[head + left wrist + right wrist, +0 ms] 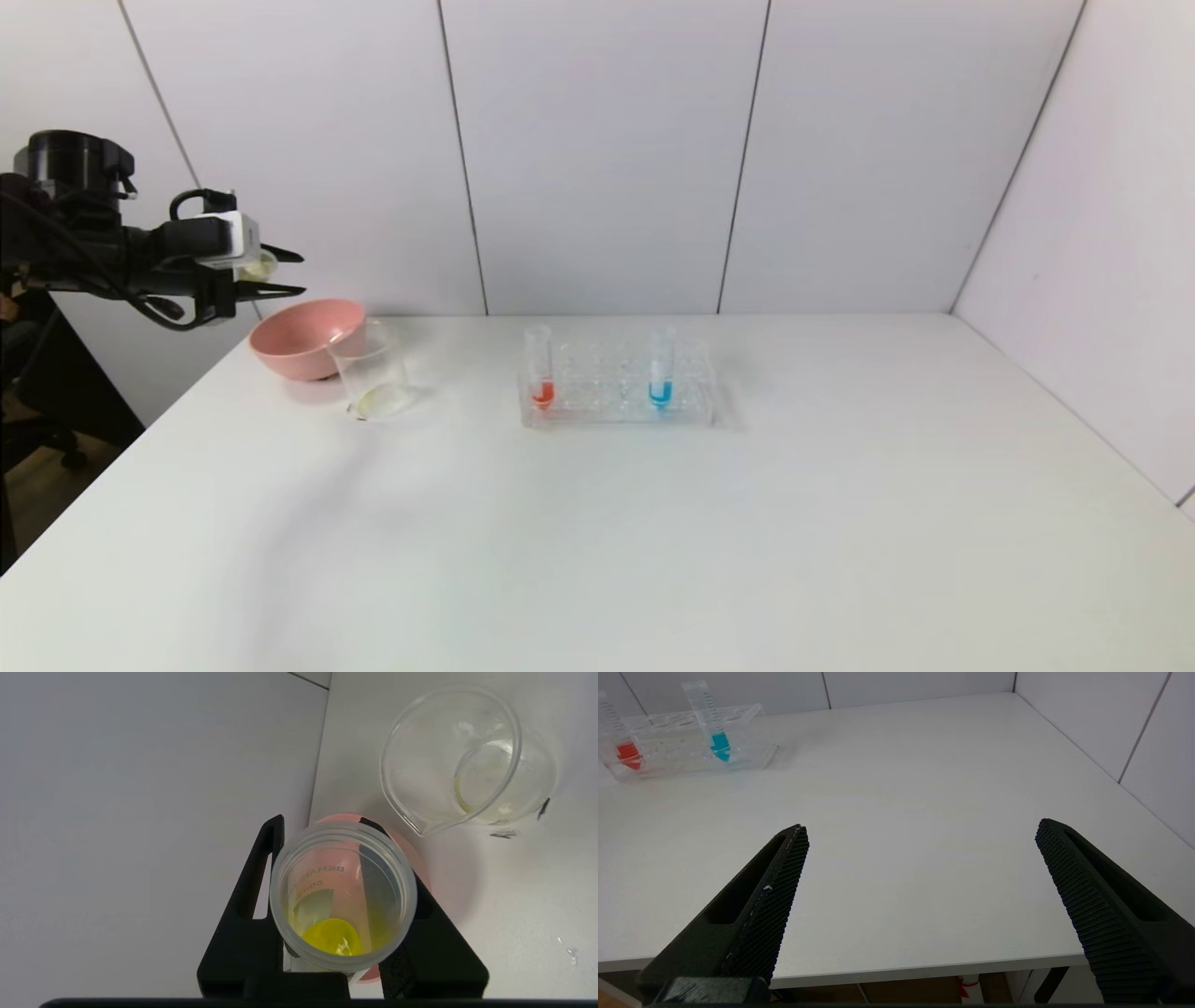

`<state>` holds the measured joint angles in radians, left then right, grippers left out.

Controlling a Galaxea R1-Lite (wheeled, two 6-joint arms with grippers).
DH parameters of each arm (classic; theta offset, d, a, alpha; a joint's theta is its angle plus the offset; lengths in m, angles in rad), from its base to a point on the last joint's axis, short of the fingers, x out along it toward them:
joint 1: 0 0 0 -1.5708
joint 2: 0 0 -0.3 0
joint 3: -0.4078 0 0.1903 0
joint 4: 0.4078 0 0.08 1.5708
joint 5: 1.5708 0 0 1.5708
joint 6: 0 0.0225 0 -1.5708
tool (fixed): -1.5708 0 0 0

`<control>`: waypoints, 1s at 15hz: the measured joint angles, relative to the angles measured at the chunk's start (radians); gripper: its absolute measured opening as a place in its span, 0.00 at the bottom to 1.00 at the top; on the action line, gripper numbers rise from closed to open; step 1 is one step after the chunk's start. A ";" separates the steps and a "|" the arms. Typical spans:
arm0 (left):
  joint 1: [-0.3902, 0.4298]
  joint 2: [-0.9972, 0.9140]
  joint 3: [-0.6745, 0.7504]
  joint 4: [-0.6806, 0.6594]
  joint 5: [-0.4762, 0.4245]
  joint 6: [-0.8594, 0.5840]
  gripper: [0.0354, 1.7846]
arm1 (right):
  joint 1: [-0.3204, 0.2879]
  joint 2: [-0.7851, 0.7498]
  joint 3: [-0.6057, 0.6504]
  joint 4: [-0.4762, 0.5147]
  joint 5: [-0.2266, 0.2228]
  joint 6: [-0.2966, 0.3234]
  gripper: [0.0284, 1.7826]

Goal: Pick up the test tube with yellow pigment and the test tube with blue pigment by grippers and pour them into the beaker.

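Table carries clear rack w/ blue test tube and red tube, well right of pink bowl and beaker. Left gripper above bowl, clenched on yellow test tube. Right gripper spread wide, holding nothing, near table's front edge.

Test tube with yellow pigment: mirrored print, approx "50ml", line above illegible.

Clear glossy beaker; matt white table.
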<state>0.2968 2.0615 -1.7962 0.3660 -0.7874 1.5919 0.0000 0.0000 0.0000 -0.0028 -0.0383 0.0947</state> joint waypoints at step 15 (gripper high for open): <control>-0.078 0.048 -0.088 0.062 0.305 0.074 0.29 | 0.000 0.000 0.000 0.000 0.000 0.000 1.00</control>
<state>0.2187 2.1094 -1.8843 0.4281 -0.4823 1.6655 0.0000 0.0000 0.0000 -0.0028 -0.0379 0.0947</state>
